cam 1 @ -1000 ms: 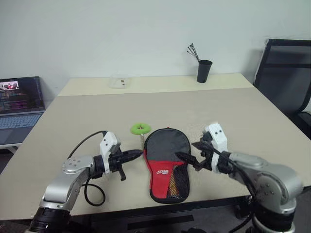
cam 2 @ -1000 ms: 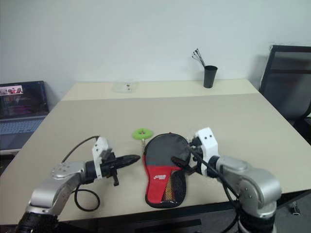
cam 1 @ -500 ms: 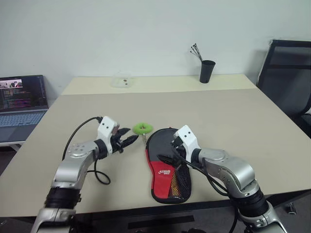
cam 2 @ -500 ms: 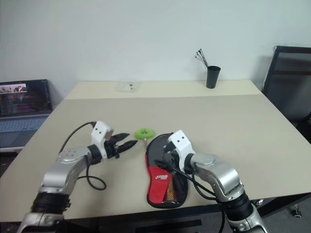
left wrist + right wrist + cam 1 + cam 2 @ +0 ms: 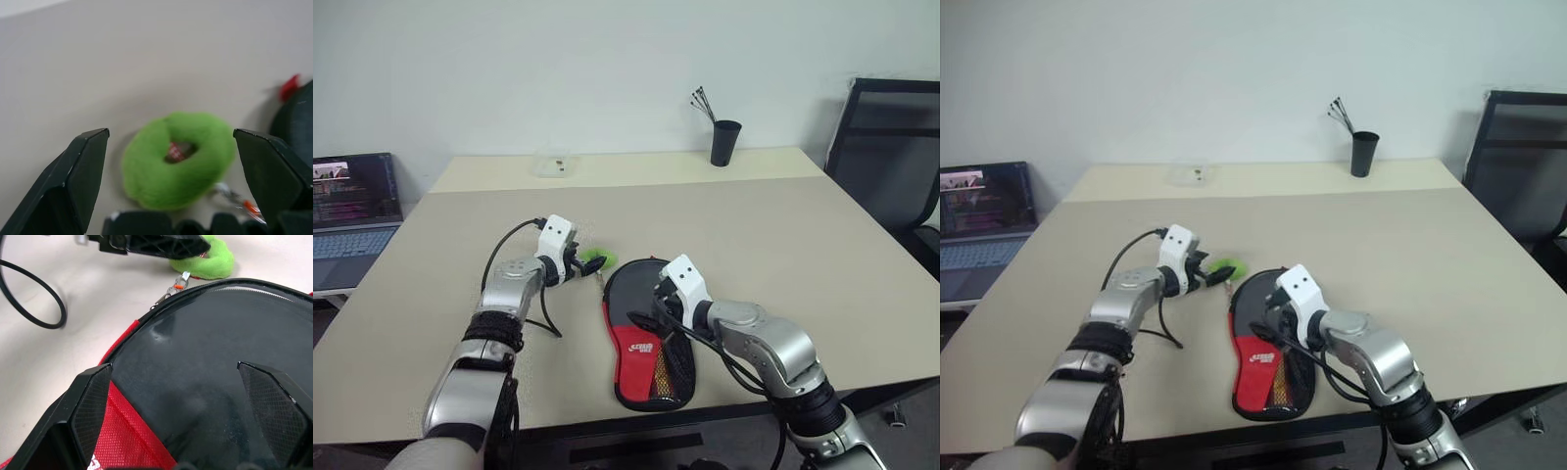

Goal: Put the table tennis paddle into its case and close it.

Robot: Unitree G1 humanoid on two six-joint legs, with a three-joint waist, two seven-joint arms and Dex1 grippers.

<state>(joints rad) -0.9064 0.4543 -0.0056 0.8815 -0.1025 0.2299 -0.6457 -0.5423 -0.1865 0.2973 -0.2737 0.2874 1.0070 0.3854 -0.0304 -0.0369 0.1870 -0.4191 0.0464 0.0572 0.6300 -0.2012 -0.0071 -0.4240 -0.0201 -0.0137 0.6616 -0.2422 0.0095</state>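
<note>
One broad beige table (image 5: 783,235) fills the middle of the head view, with a black office chair (image 5: 886,147) at the right edge and an open laptop (image 5: 352,211) at the left edge. On the table, lower centre, lies the case (image 5: 649,333), a paddle-shaped pouch: red fabric with a white logo and black mesh toward the near end, a smooth black round surface toward the far end. Whether that black surface is the table tennis paddle lying inside the opened case or the case's own fabric cannot be told from here; no handle shows.

The right gripper (image 5: 181,377) hangs just over that black round part, fingers spread wide and holding nothing, apparently placed to press or steady the case. The left gripper (image 5: 171,161), just left of the case's far end, also has its fingers wide apart, with the green ring (image 5: 178,159) lying between them on the table. A small metal zipper pull (image 5: 171,288) links the ring to the case's rim, so the ring likely serves as the handle for drawing the zipper round.

At the far edge, upper right, a black cup (image 5: 724,143) holds a few thin dark sticks; a small clear box (image 5: 554,164) sits upper left, contents too small to tell.
</note>
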